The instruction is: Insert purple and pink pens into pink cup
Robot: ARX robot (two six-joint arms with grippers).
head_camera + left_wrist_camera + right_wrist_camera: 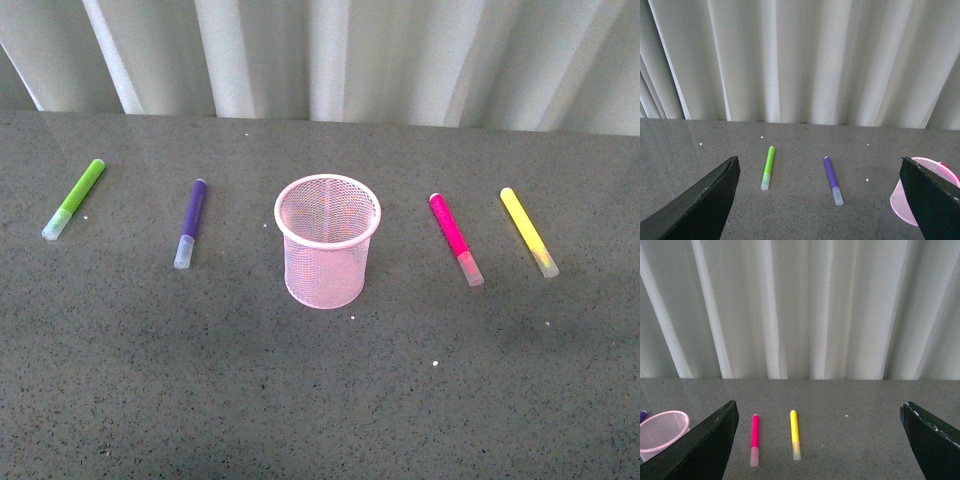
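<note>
Purple pen (pixel 832 179) ahead of left end effector (pixel 820 161)

I saw my left gripper (pixel 819 160) with its dark fingers (pixel 705 205) spread wide over a grey surface (pixel 800 220). A green pen (pixel 768 167) and purple pen (pixel 832 180) lay apart toward its curtained edge; one finger half-hid the pink cup (pixel 902 202).

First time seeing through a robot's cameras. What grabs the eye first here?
A pink mesh cup stands upright and empty mid-table. Pens lie flat either side: green pen and purple pen on the left, pink pen and yellow pen on the right. A pale curtain hangs behind the grey table.
</note>
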